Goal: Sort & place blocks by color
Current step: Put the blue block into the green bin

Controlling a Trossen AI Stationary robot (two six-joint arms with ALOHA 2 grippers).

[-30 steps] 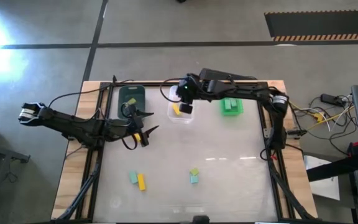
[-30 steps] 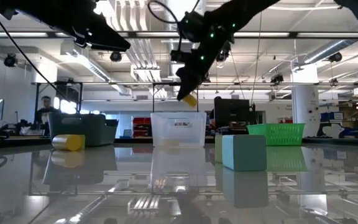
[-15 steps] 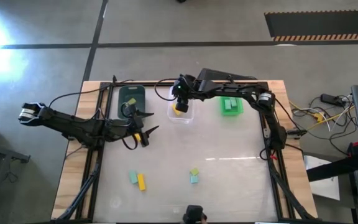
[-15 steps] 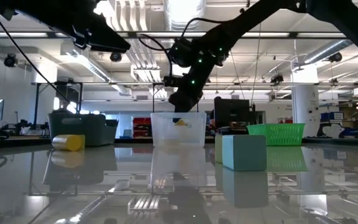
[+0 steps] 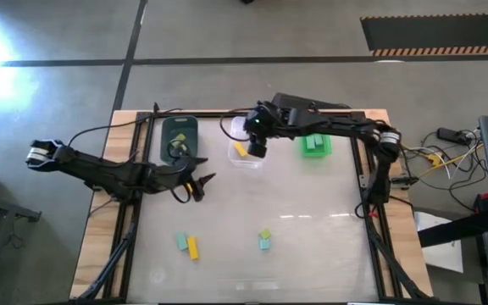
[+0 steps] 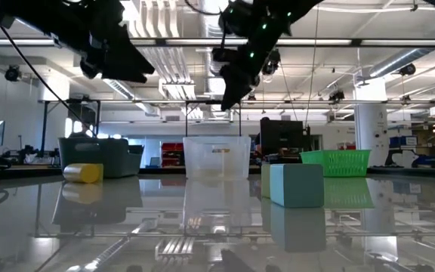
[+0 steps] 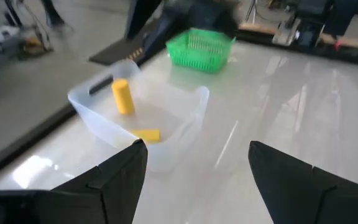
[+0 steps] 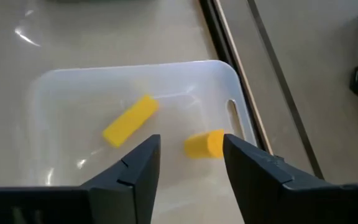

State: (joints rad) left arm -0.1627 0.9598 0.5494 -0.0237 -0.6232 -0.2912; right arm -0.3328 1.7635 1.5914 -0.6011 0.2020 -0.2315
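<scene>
Your right gripper (image 5: 259,150) hangs over the clear bin (image 5: 234,157) at the table's far edge, fingers spread apart and empty. Inside the bin lie two yellow blocks: a flat bar (image 8: 130,120) and a short rounded piece (image 8: 205,144), apart from each other. Your left gripper (image 5: 200,181) waits near the dark teal bin (image 5: 179,133), fingers apart, holding nothing. The bright green bin (image 5: 315,145) sits beside the clear one. The table's middle (image 5: 312,203) is open glossy white surface. Near the front edge rest a teal block touching a yellow bar (image 5: 193,247), and a yellow-green block against a teal one (image 5: 264,244). No writing is legible.
</scene>
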